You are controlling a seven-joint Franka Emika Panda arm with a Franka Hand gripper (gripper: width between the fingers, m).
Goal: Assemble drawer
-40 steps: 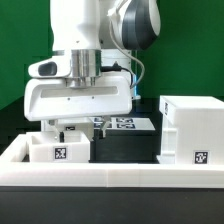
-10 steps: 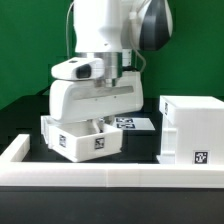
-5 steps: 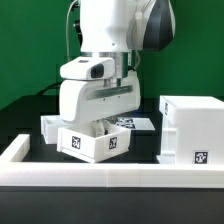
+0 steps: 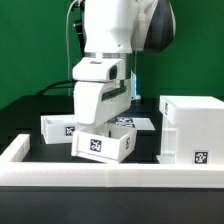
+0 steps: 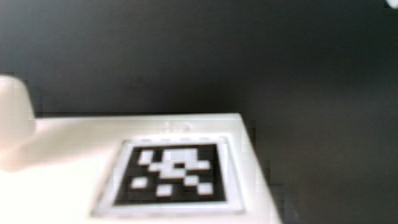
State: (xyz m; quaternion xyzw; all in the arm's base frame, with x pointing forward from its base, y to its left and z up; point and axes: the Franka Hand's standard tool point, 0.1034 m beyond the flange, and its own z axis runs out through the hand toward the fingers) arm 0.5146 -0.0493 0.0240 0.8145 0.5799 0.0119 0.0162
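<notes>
Drawer casing (image 4: 192, 125) exterior-only; turned tray (image 4: 103, 144) in both views

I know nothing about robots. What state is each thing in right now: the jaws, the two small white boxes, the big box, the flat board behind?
gripper: jaws shut on the front tray.
front tray: held, turned at an angle, still resting on the table.
back tray: resting level on the table, not gripped.
casing: standing upright, apart from both trays.
marker board: lying flat, partly hidden by the arm.
</notes>
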